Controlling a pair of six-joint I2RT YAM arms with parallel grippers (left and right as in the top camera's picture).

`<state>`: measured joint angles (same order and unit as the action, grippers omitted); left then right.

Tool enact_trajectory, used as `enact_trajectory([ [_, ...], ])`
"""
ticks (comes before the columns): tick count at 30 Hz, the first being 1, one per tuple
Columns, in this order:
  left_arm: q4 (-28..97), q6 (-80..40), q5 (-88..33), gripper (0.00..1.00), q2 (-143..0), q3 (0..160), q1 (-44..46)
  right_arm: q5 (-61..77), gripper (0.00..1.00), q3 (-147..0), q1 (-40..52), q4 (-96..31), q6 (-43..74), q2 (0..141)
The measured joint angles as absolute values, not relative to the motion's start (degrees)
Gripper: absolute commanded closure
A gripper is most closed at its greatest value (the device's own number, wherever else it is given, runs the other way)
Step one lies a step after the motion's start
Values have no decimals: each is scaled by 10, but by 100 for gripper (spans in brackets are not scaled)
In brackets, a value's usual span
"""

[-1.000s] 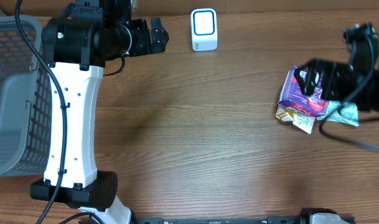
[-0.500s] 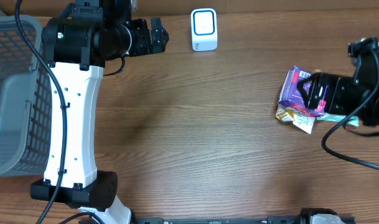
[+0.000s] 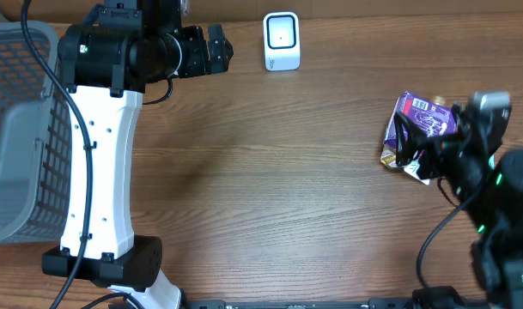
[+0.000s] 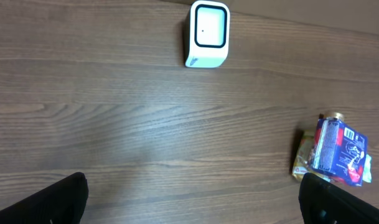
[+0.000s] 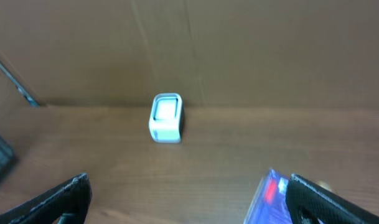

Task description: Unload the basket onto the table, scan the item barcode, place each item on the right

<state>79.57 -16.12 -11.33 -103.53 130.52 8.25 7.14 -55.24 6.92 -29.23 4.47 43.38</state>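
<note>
Overhead view of a wooden table (image 3: 313,197) with two robot arms. The item to scan, a purple snack packet (image 3: 418,118), lies on the table's right side on top of a crumpled gold wrapper (image 3: 395,158). The right arm partly covers it. The right gripper (image 5: 189,186) has its jaws spread wide and holds nothing. In its wrist view the packet sits low at the right, just beside one finger (image 5: 317,199); whether they touch cannot be told.

The white barcode scanner (image 3: 282,40) stands at the table's far edge near the middle, well apart from the packet, up and to the left of it. Its dark-framed window faces upward. The packet's long axis runs roughly from the far edge towards the near edge, slightly slanted. A pale label patch shows at its far end, too small to read.

The left gripper (image 4: 192,186), also spread wide and empty, hangs near the scanner, far from the packet. The right arm is clearly the nearer one for the pickup. A grey basket (image 3: 12,129) sits at the far left
</note>
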Motion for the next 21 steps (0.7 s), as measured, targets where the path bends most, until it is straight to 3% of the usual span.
enact_trajectory([
  [11,796,-161,-114,1,-1035,1305,83,39,0,-152,84,2,45,149],
  [21,797,-161,-114,0,-1035,1305,83,20,0,-13,90,26,45,52],
])
